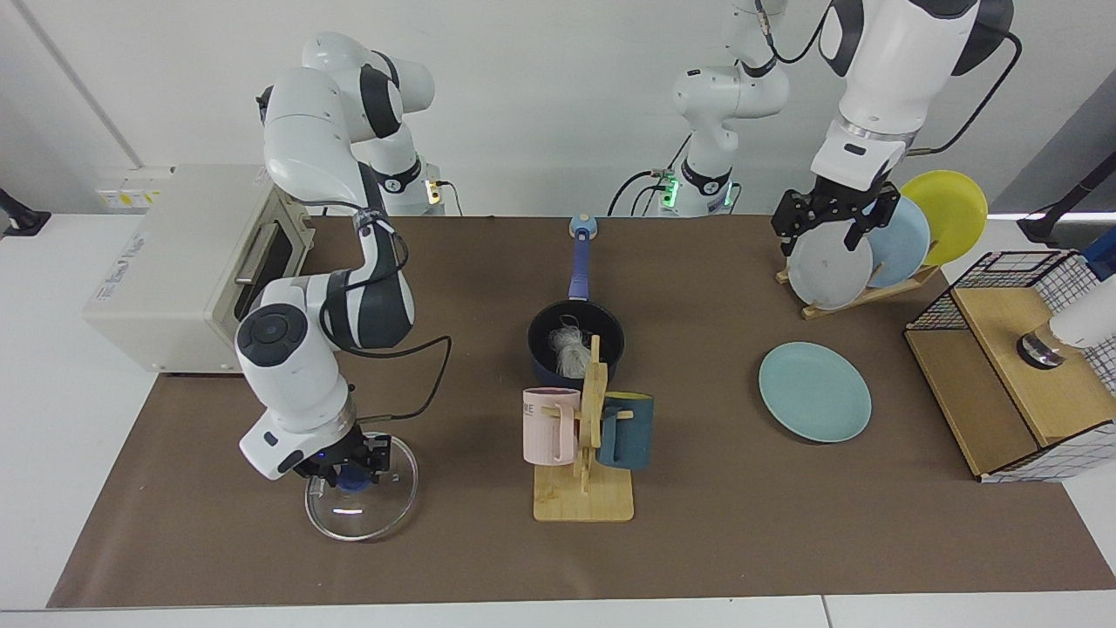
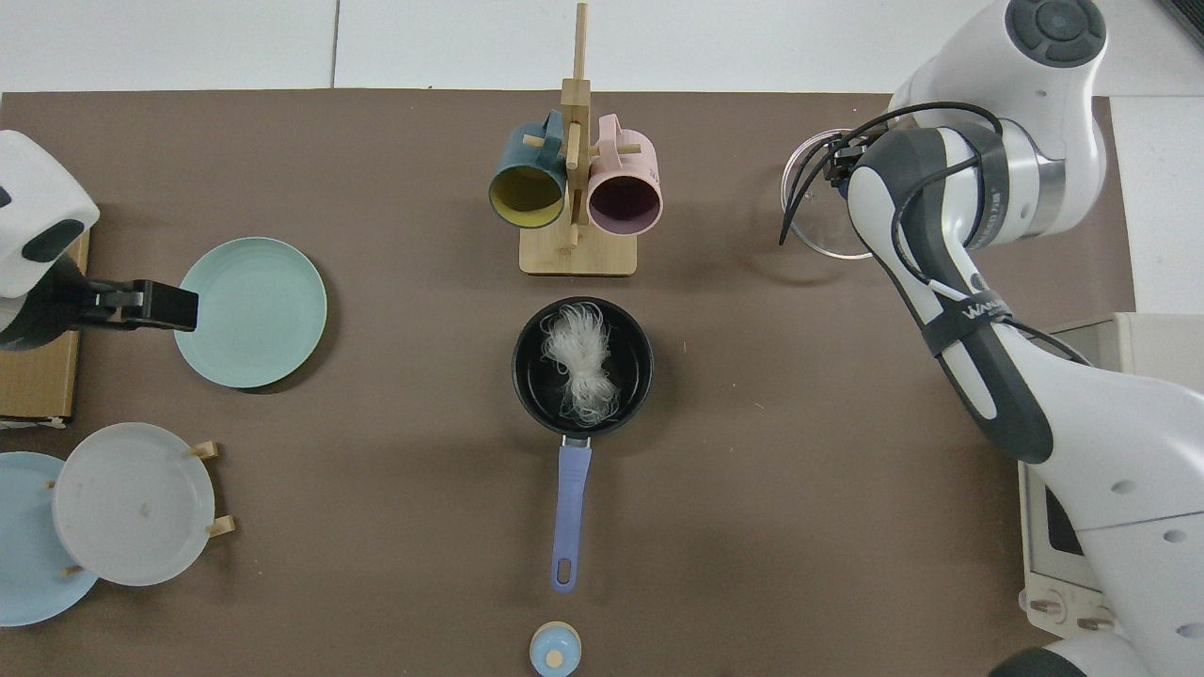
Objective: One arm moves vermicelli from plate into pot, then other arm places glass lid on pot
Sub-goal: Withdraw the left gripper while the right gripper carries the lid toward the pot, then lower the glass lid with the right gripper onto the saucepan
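Your first step looks done: the fluffy white vermicelli tangle [image 2: 580, 363] lies in the dark navy saucepan [image 2: 527, 376], and the round teal plate [image 1: 814, 391] is bare. The left gripper [image 1: 833, 220] hangs empty, jaws apart, by the far plate rack [image 1: 859, 292]. The right gripper [image 1: 345, 462] is clamped on the clear glass lid [image 1: 375, 510], near left, which has yet to reach the pot.

Both arms are glossy white, built of rounded shells with dark grey bands at the joints and dark grey round caps on the joint ends. Black cables loop loosely along each forearm, tied down by a black strap with white lettering. The right gripper [image 1: 346, 468] and left gripper [image 1: 839, 219] are black, blocky, two-fingered, each under a white wrist block with a small dark slot. A green light glows at one base.
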